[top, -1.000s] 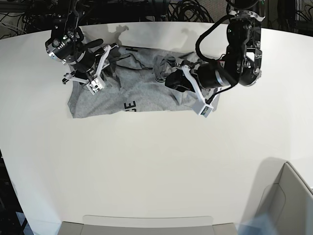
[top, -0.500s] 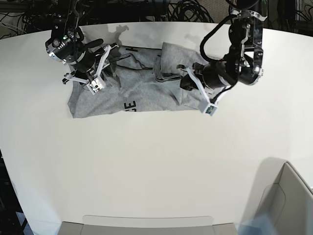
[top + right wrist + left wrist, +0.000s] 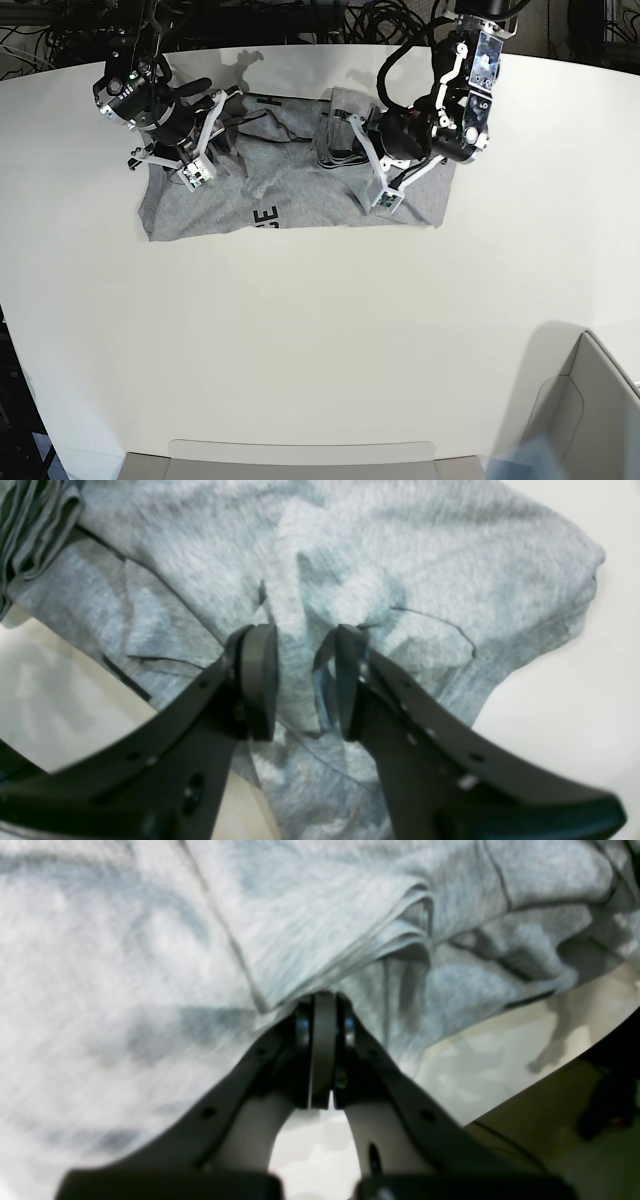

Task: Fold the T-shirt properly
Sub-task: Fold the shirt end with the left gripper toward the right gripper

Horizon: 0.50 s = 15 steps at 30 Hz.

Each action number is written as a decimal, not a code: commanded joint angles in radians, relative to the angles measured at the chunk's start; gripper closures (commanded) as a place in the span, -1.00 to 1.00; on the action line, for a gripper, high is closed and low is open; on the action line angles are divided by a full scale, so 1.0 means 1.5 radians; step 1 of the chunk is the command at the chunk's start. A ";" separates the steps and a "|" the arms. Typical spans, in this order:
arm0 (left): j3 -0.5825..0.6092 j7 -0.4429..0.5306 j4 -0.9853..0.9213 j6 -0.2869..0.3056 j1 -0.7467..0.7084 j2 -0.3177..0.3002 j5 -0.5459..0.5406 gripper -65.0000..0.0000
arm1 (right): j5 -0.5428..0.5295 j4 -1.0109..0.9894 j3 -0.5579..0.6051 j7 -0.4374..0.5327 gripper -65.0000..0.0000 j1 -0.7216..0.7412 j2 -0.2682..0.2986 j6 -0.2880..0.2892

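- Grey heather cotton fills both my wrist views: the T-shirt [image 3: 280, 185] lies crumpled along the far side of the white table [image 3: 320, 350], with black lettering showing near its front edge.
- My left gripper [image 3: 322, 1005] is closed tight, its pads meeting each other above the cloth. In the base view it sits over the shirt's middle, on that view's right half.
- My right gripper [image 3: 305, 680] stands moderately wide, fingers hovering above the fabric with a ridge of cloth below them but not clamped. It hovers above the shirt's other end.
- Risk: a later left pinch could take several layers at once, so I judge that lifting could drag a whole wad across and not a single edge, leaving the fold lumpy.
- Risk: with my right fingers only hovering, the far end may slide or ruck if my left arm pulls hard.
- Compared with a second ago, my left gripper was spread open further toward the shirt's edge; it has since swung inward over the cloth and snapped shut.
- My right gripper has not shifted or changed its spread.
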<state>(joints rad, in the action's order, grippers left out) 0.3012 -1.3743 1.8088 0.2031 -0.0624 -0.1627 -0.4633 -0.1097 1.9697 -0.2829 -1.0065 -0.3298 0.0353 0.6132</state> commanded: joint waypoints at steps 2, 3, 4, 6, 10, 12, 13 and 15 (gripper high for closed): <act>0.000 0.016 -0.016 0.003 0.046 0.025 -0.006 1.00 | -0.006 0.010 -0.001 0.009 0.39 0.005 0.002 0.002; 0.001 0.024 -0.033 0.003 0.055 0.035 -0.006 1.00 | -0.006 0.010 -0.001 0.009 0.39 0.005 0.002 0.002; 0.008 0.040 -0.056 0.003 0.068 0.046 -0.006 1.00 | -0.006 0.010 -0.001 0.009 0.39 0.005 0.002 0.002; 0.030 0.069 -0.093 0.003 0.089 0.057 -0.007 1.00 | -0.006 0.011 -0.001 0.009 0.39 0.005 0.002 0.002; 0.069 0.111 -0.134 0.000 0.111 0.077 -0.007 1.00 | -0.006 0.013 -0.001 0.009 0.39 0.009 0.002 0.002; 0.077 0.118 -0.134 0.000 0.111 0.077 -0.007 1.00 | -0.006 0.013 -0.003 0.009 0.39 0.010 0.001 0.002; 0.077 0.120 -0.134 0.000 0.111 0.077 -0.007 1.00 | -0.006 0.014 -0.004 0.010 0.39 0.010 0.001 0.002; 0.074 0.118 -0.132 0.000 0.110 0.076 -0.007 1.00 | -0.009 0.015 -0.007 0.013 0.39 0.012 -0.002 0.001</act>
<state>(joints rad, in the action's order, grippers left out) 0.4160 -1.2037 1.5890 0.2020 0.0853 -0.0509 -0.4694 -0.1074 1.9701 -0.2920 -1.0065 -0.3233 0.0322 0.6128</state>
